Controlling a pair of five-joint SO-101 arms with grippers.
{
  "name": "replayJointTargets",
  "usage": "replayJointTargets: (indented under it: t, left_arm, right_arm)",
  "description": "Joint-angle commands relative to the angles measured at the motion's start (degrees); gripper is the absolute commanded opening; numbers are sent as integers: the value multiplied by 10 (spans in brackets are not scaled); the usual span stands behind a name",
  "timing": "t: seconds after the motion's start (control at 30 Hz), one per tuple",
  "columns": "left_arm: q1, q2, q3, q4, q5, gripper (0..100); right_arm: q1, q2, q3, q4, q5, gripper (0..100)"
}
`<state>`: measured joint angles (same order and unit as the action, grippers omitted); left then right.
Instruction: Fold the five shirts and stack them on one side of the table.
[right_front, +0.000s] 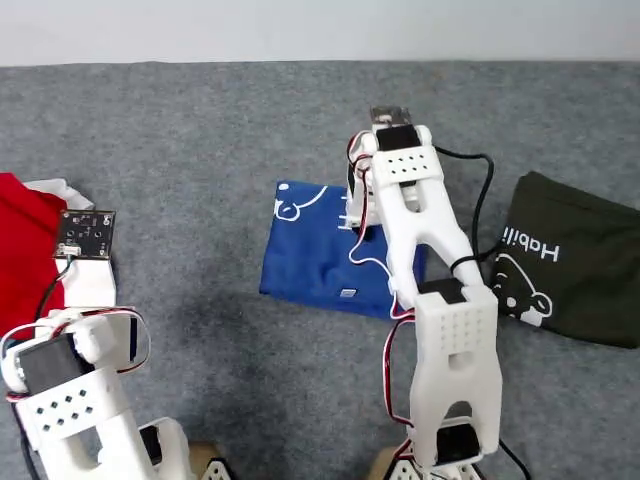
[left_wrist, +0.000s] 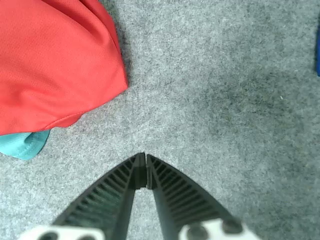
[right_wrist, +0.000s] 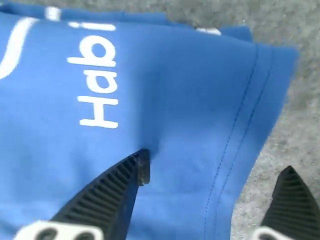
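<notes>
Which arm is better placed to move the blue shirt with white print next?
The right, probably. The right gripper hangs open over the blue cloth shirt with white print, astride its stitched edge. The left gripper is shut above bare grey carpet, beside the red cloth shirt.

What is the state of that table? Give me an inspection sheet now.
Surface: grey felt-like table cover, flat.
Job's things: folded blue shirt with white print at centre; folded dark olive shirt beside it; crumpled red shirt at the other edge, over teal fabric and white fabric.
Clutter: nothing seen.
Grippers: left gripper shut, over the cover near the red shirt; right gripper open, straddling the blue shirt's hemmed edge.
Cables: black cable and red and white wires along the right arm.
Surroundings: pale wall strip beyond the table.
</notes>
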<state>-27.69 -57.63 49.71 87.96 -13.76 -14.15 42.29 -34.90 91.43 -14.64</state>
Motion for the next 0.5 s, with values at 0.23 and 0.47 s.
replayJointTargets:
  t: [0.23, 0.47]
  left_arm:
    - [-3, -6, -5, -5, -6, 5]
    - [-3, -6, -4, -5, -6, 5]
  right_arm:
    - [4, 67, -6, -6, -6, 336]
    - [7, 71, -6, -4, 29, 69]
